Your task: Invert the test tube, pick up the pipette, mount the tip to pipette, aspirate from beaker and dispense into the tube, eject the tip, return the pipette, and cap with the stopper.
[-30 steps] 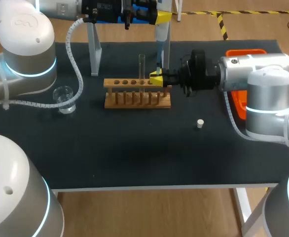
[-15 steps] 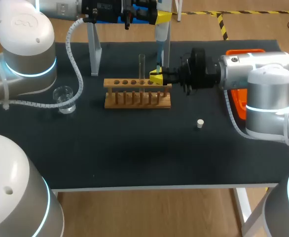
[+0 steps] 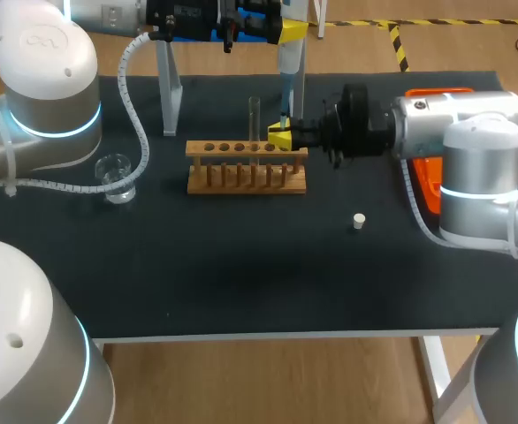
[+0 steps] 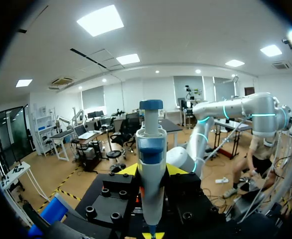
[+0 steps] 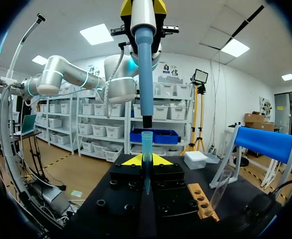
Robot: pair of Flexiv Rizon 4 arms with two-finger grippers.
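At upper centre the left gripper [image 3: 287, 32] clamps a white-and-blue plastic pipette [image 3: 290, 66] just above a slim blue plastic tip [image 5: 146, 149] clamped upright in the right gripper [image 3: 280, 139].

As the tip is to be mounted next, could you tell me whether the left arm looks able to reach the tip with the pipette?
Probably yes: the pipette hangs straight above the tip, held upright in the right jaws, with nothing between them.
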